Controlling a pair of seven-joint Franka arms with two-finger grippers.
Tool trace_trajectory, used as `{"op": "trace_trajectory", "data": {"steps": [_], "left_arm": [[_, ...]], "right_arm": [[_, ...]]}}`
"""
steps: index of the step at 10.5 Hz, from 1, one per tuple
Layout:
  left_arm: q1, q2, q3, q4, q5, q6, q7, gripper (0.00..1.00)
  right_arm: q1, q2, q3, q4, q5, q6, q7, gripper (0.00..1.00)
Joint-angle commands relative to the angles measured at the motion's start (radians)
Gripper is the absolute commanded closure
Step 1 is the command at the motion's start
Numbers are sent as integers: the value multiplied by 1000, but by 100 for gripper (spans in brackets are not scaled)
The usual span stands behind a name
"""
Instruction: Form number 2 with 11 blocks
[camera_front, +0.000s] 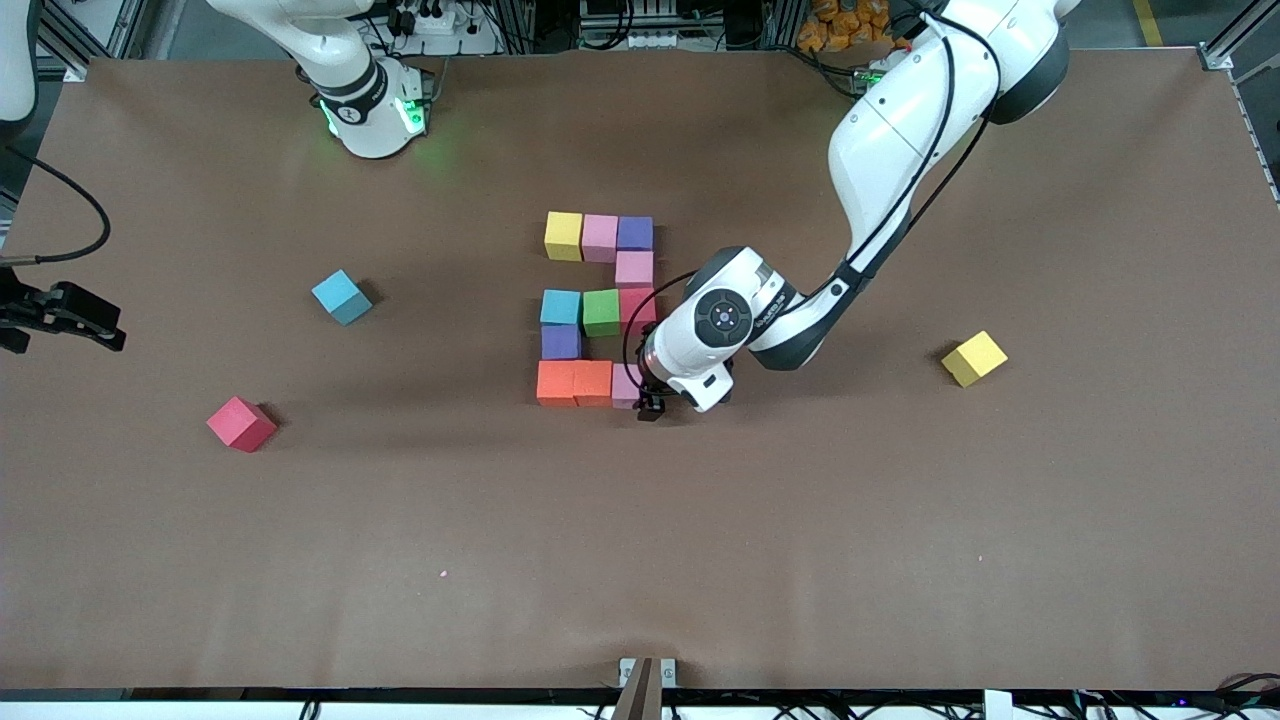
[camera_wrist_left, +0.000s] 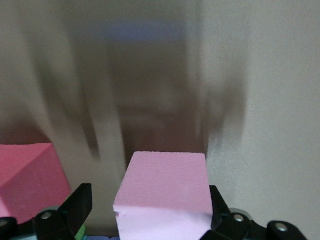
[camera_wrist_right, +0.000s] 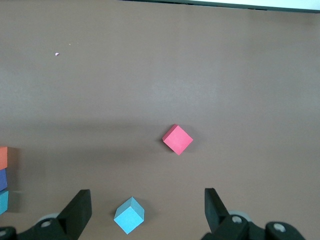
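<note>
- Front view shows the number 2 (camera_front: 598, 308) lying near the middle of the brown worktop (camera_front: 640, 520), built of small matte foam cubes.
- Its row farthest from the camera reads yellow, pink, purple; one pink cube sits under the purple one; the middle row reads light blue, green, red; one purple cube sits under the light blue one; the nearest row has two orange cubes and a pink foam cube (camera_front: 627, 386) at the end toward the left arm.
- That makes eleven cubes, so the digit looks complete by count, judging from this layout.
- The left claw (camera_front: 655, 402) is low over that last pink cube; in the left wrist view the pink cube (camera_wrist_left: 165, 195) sits between spread fingers, with a clear gap on one side, so it appears let go, not pinched.
- What seems left: lifting the left arm clear, and perhaps a nudge if the last cube sits out of line, which the arm hides.
- Three spare cubes lie well apart from the digit: a light blue cube (camera_front: 341, 297), a red cube (camera_front: 241, 424) and a yellow cube (camera_front: 974, 358).
- The right claw (camera_wrist_right: 145, 212) waits with fingers spread, high over the right arm's end of the worktop, above the spare red and light blue cubes.
</note>
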Motion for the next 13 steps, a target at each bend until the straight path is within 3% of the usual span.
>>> {"op": "trace_trajectory", "data": {"steps": [1, 6, 8, 10, 13], "left_arm": [[37, -72, -25, -16, -36, -88, -3, 0], [129, -227, -22, -14, -18, -242, 42, 0], [192, -289, -19, -13, -16, -315, 163, 0], [249, -333, -19, -10, 60, -363, 260, 0], [275, -364, -18, -6, 102, -457, 471, 0]], "right_arm": [[-7, -8, 4, 7, 16, -16, -4, 0], [-9, -8, 3, 7, 16, -16, -4, 0], [-9, -8, 3, 7, 16, -16, -4, 0], [-9, -8, 3, 7, 16, -16, -4, 0], [-9, -8, 3, 7, 16, -16, -4, 0]]}}
